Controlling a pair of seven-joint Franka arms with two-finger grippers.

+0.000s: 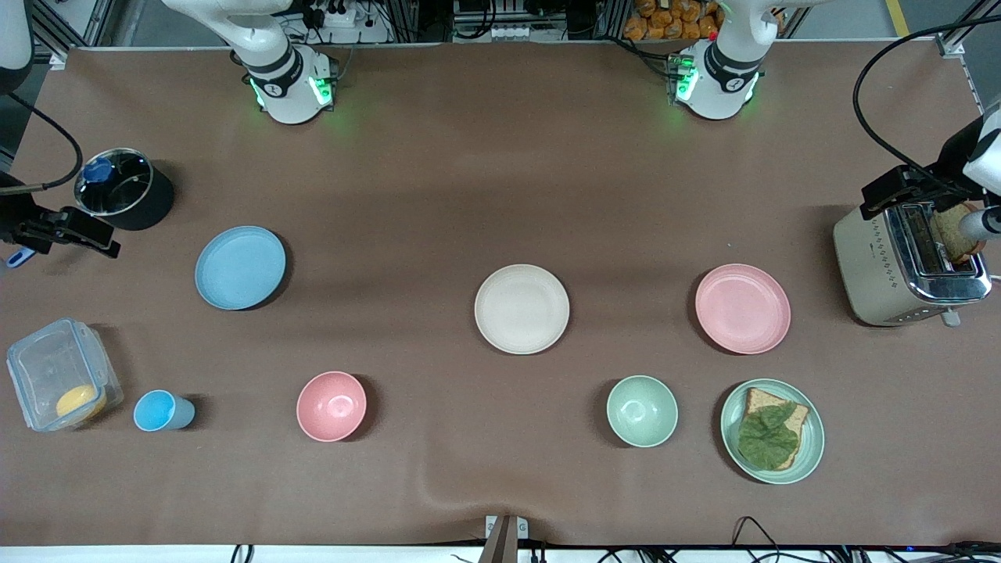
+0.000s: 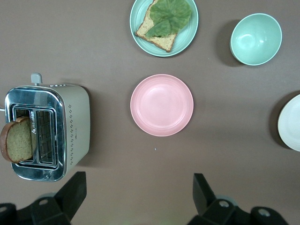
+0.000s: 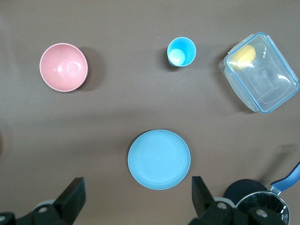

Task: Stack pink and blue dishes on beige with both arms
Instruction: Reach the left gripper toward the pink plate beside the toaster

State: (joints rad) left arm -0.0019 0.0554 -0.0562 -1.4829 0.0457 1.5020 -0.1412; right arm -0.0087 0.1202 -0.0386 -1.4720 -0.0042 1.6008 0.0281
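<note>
The beige plate (image 1: 522,309) lies at the table's middle; its edge shows in the left wrist view (image 2: 291,123). The pink plate (image 1: 742,308) (image 2: 161,105) lies toward the left arm's end. The light blue plate (image 1: 240,267) (image 3: 159,159) lies toward the right arm's end. All three are bare and apart. My left gripper (image 2: 138,182) hangs open and empty high over bare table, near the pink plate and the toaster. My right gripper (image 3: 137,185) hangs open and empty high up, with the blue plate just past its fingertips (image 3: 75,186).
A toaster (image 1: 907,266) holding a bread slice stands beside the pink plate. Nearer the front camera are a green plate with toast (image 1: 773,430), a green bowl (image 1: 642,410), a pink bowl (image 1: 331,406), a blue cup (image 1: 160,410) and a clear container (image 1: 59,383). A lidded black pot (image 1: 121,188) stands by the blue plate.
</note>
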